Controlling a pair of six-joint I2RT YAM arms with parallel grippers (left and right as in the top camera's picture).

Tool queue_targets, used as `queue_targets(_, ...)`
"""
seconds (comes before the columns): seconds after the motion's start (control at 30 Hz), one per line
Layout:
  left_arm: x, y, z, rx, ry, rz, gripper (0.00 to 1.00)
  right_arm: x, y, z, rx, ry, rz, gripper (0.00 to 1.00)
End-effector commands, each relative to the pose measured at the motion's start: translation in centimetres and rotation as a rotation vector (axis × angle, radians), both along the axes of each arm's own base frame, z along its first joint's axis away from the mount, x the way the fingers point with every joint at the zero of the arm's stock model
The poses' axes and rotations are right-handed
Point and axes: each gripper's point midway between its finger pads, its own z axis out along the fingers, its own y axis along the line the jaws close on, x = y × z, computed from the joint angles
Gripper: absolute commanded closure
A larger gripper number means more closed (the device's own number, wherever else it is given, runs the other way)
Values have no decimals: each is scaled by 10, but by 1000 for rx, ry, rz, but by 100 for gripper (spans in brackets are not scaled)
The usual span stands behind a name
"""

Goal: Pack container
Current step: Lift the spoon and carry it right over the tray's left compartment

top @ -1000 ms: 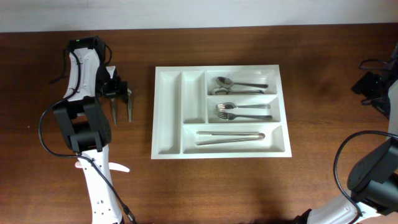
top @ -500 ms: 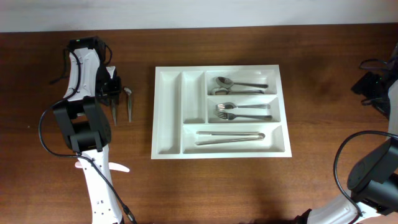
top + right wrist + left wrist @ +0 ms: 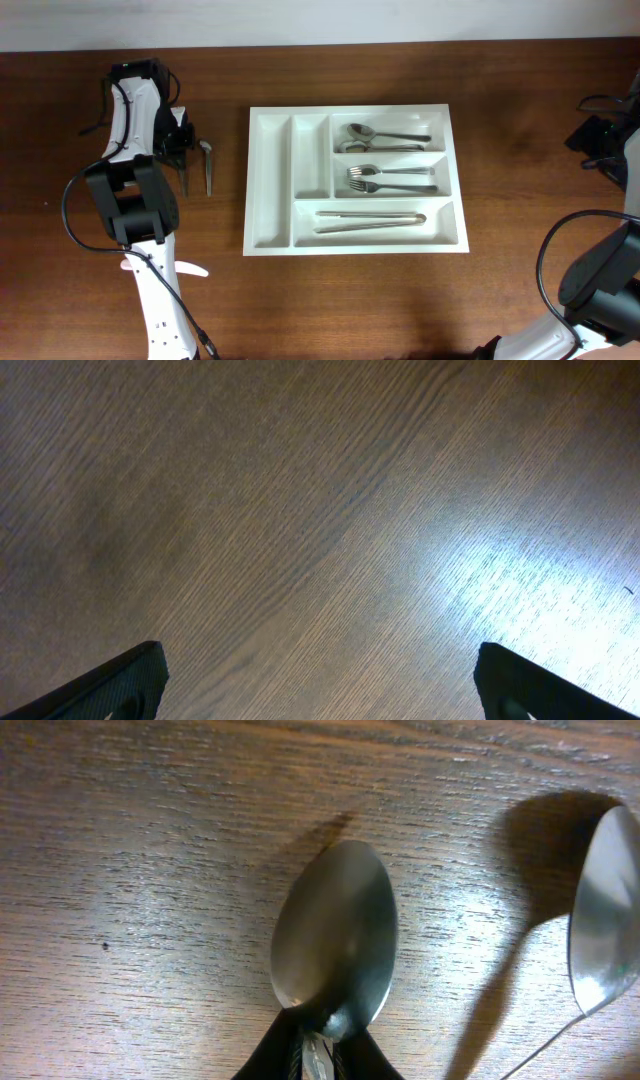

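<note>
1. The left hand (image 3: 318,1058), wide apart a second ago, now pinches the neck of a spoon (image 3: 335,935) lying on the worktop (image 3: 120,870). The right hand (image 3: 320,665) hangs fully open and empty, unchanged.
2. The tray (image 3: 349,108) sits mid-worktop, well apart from the spoon, with cutlery (image 3: 385,180) in three compartments.
3. Likely risk: the thin pinch lets the spoon swivel or slip on lifting, or knocks the second spoon (image 3: 605,920) beside it.

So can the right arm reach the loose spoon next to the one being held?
Probably not. The right gripper hangs open over the table at the far right; the loose spoon lies far left, beyond the whole tray, beside the left gripper, whose jaws pinch the other spoon.
</note>
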Motion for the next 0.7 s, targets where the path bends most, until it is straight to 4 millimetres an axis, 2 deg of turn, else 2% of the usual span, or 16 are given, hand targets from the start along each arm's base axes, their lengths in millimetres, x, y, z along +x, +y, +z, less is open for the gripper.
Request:
queue_targets(0.0,-14,9,-18,26,69,5,89,4,-2,5,-8,-13,-3,1)
queue_targets(0.17,-16,8,-16,23,78,5,89,4,-2,5,-8,-14,-3,1)
queue_targets(0.3,-10,5,-10,6,55,10,91,4,-2,5,-8,-13,-3,1)
queue_targets(0.53,9,1,13,-24,-33,16,98,4,-2,5,-8,-13,-3,1)
queue_targets(0.67,15,1,25,-19,-65,16,98,4,-2,5,-8,-14,-3,1)
